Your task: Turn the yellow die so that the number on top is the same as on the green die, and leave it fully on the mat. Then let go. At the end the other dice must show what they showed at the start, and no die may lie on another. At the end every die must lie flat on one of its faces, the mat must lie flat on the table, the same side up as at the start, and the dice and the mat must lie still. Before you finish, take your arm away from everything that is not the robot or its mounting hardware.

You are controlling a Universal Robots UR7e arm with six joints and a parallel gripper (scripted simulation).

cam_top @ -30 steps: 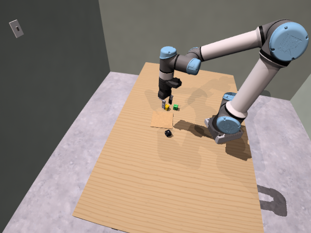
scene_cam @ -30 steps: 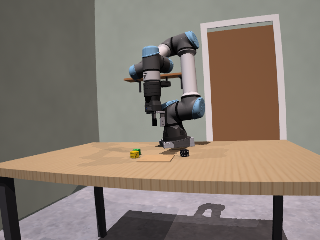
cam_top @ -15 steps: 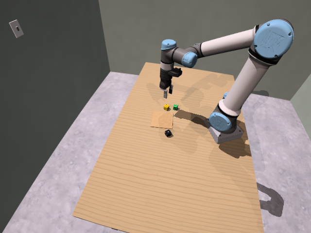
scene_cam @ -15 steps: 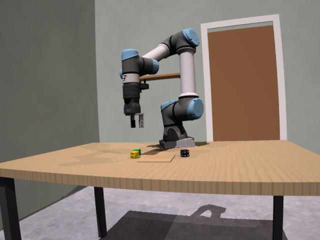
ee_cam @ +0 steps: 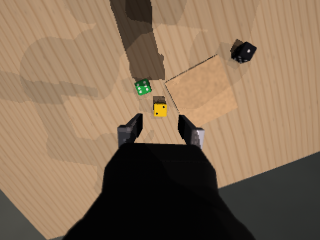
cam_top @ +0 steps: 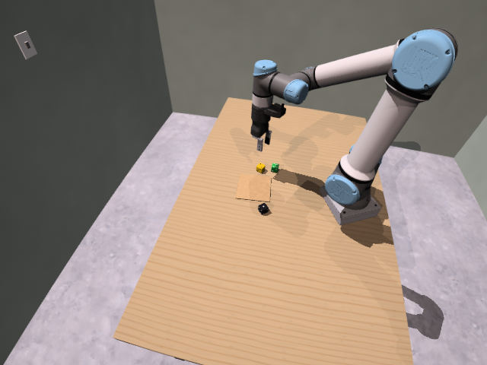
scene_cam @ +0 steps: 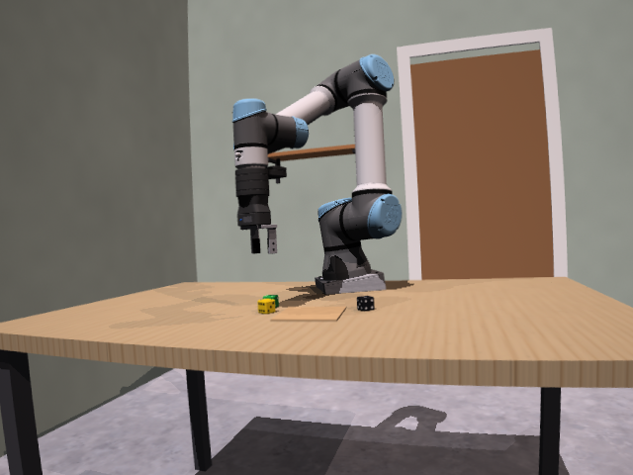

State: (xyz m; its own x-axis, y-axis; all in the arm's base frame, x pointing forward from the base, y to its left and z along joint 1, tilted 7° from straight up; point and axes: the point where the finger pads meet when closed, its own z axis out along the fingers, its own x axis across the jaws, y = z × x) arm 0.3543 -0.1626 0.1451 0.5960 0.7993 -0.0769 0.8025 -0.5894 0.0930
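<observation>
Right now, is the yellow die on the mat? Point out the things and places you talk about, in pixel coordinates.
No, the yellow die (cam_top: 260, 168) (scene_cam: 266, 307) (ee_cam: 160, 110) sits beside the mat (cam_top: 253, 188) (scene_cam: 308, 314) (ee_cam: 202, 92), on the table (cam_top: 251, 267) (scene_cam: 357, 342) (ee_cam: 280, 115).

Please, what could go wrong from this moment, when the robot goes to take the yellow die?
The yellow die stands close to the green die, so a finger of the open tool might knock the green one and change its number.
The yellow die is beside the mat, so a low carry could catch the mat's edge and shift it.
</observation>
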